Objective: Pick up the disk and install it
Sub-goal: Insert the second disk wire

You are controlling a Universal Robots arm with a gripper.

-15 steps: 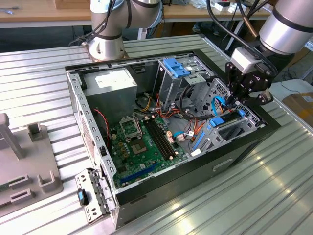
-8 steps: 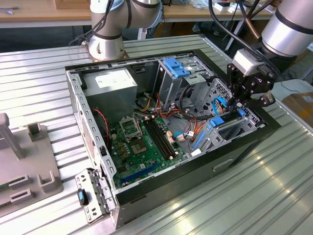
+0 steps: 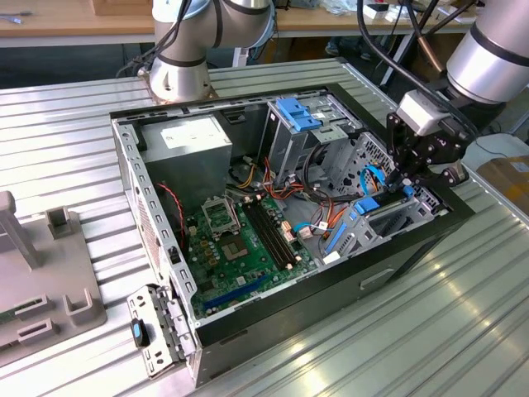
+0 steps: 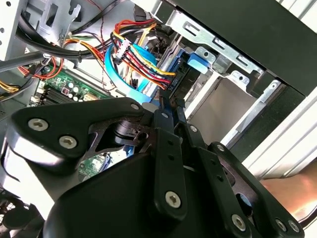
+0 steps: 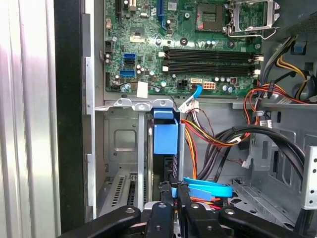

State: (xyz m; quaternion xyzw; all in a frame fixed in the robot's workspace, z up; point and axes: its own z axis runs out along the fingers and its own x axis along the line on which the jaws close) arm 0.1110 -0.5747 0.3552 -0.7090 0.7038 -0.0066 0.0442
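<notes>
- Exterior view: the arm (image 3: 494,51) comes in from the exterior view's right and bends down, its hand (image 3: 405,178) inside the open case (image 3: 289,318) on the bench (image 3: 430,331), at the drive bay.
- Second wrist view: the hand (image 4: 167,101) has its fingers (image 4: 162,110) nearly together, pinching the disk's (image 4: 185,82) edge.
- First wrist view: the disk (image 5: 165,139) stands on edge in the bay beside the case wall, below the motherboard (image 5: 183,44), with the hand (image 5: 173,186) closed narrowly on it.

The 1 arm (image 3: 488,50) reaches down from the exterior view's upper right, its wrist tilted over the right end of the open computer case (image 3: 413,240). The black gripper (image 3: 407,175) points down inside that end, its 2 fingers (image 5: 166,191) drawn close together, almost touching.
</notes>
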